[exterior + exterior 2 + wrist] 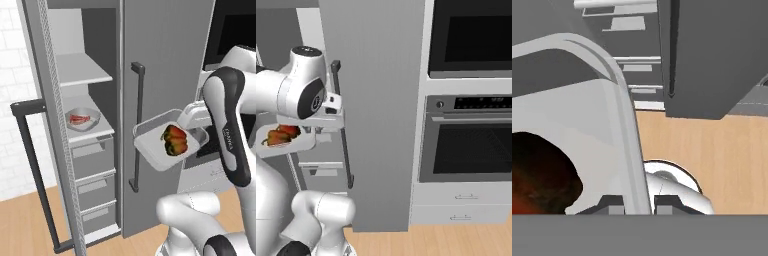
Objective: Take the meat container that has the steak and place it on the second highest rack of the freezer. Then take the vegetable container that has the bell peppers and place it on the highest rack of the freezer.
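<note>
The steak [79, 119] already lies in its container [95, 118] on the lower inner shelf, left of centre in the left base view, so the second step is in hand. The gripper [637, 202] is pinched narrow on the rim of the vegetable container [150, 147], held in mid-frame before the freezer [165, 60] with the bell peppers [174, 139] inside. Next, I judge, it must swing left past the door edge and rise to the highest rack [82, 70], keeping the container level.
</note>
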Tool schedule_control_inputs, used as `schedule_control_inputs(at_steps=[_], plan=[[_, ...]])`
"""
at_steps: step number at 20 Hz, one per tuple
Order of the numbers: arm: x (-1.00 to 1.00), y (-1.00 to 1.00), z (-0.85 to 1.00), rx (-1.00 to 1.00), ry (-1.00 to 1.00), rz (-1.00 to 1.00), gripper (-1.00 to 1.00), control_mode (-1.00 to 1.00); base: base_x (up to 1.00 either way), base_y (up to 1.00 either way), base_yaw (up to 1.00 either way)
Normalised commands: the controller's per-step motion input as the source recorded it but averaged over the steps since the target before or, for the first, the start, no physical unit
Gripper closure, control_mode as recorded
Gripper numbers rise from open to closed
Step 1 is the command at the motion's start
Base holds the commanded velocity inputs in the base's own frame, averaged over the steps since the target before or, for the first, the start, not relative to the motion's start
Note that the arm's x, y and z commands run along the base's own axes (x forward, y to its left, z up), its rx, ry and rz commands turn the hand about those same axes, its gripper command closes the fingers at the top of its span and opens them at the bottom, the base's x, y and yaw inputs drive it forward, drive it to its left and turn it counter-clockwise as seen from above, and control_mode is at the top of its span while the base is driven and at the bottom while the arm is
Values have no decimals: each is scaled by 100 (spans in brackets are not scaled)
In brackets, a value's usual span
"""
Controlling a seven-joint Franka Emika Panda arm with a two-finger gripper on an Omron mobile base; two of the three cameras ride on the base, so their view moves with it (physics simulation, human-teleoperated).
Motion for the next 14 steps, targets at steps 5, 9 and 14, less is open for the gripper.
schedule_control_inputs(at_steps=[5, 9, 14], plan=[[0, 54, 35, 41, 0, -45, 100, -100, 0, 0, 0], [2, 50, 11, 32, 0, -62, 100, -100, 0, 0, 0], [12, 44, 0, 33, 0, -63, 100, -100, 0, 0, 0]])
